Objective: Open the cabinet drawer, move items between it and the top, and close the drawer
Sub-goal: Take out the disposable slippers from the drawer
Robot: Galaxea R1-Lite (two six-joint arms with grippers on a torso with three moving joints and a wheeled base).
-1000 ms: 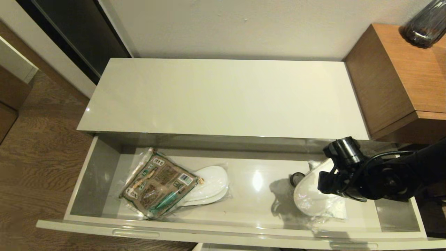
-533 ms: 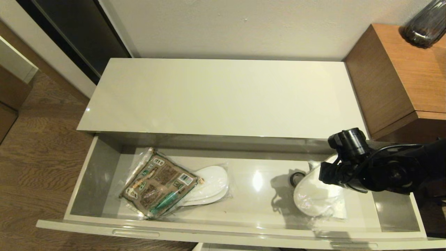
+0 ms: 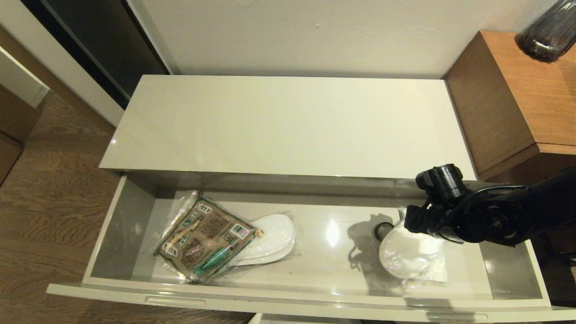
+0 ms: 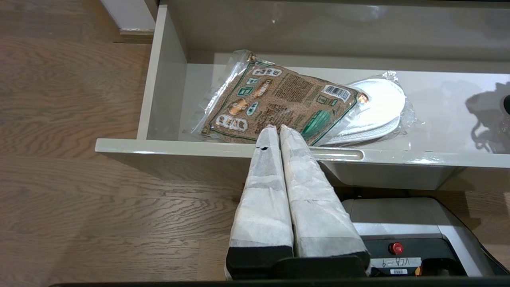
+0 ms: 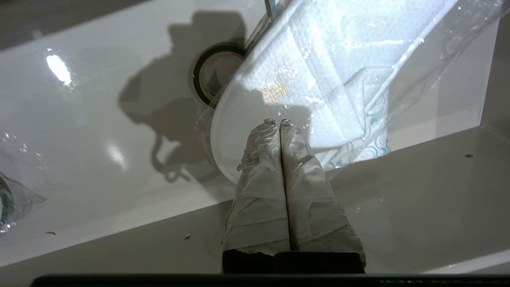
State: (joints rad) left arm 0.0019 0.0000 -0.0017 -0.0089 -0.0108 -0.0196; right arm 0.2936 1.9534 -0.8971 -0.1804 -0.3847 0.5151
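The cabinet drawer (image 3: pixel 292 298) stands pulled out below the bare off-white top (image 3: pixel 288 126). In its left half a brown-and-green packet (image 3: pixel 204 243) lies partly over a wrapped white slipper pair (image 3: pixel 274 240). At the right lies a second wrapped slipper pair (image 3: pixel 407 258), with a black tape roll (image 3: pixel 382 230) at its far left edge. My right gripper (image 5: pixel 280 121) hovers shut over this pair (image 5: pixel 318 79), nothing between its fingers. My left gripper (image 4: pixel 277 128) is shut and empty, low in front of the drawer's front edge, near the packet (image 4: pixel 279 103).
A taller brown wooden side unit (image 3: pixel 517 99) stands at the right with a dark glass vase (image 3: pixel 546 33) on it. Wooden floor lies to the left. My own base (image 4: pixel 406 223) sits under the drawer front.
My right arm has drawn toward the back of the drawer and a little left, above the right slipper pair. The left-hand items have not moved.
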